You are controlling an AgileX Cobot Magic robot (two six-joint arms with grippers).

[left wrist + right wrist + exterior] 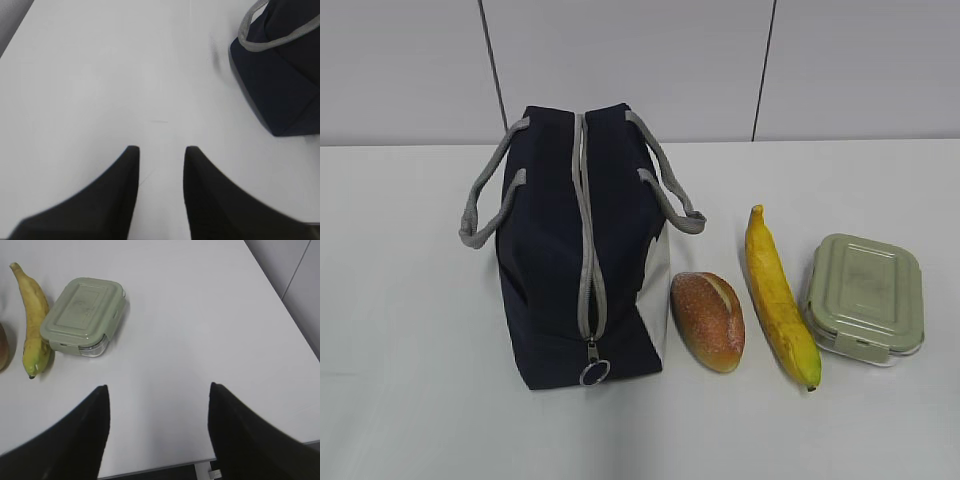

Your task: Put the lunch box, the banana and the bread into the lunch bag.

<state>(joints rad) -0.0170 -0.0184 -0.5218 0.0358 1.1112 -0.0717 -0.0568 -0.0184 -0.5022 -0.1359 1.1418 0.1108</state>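
Both arms hover over table (400, 400) — fingers (122, 175) parted, empty.

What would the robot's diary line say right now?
bag: unzipped | bread, banana, lunch box: on table beside bag | left hand: open, empty | right hand: open, empty

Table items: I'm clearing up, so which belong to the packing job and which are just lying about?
Job:
- dark navy fabric lunch bag
- golden-brown crusty bread roll
- long yellow banana
- sage-green lidded lunch box

Lying about:
- nothing else visible
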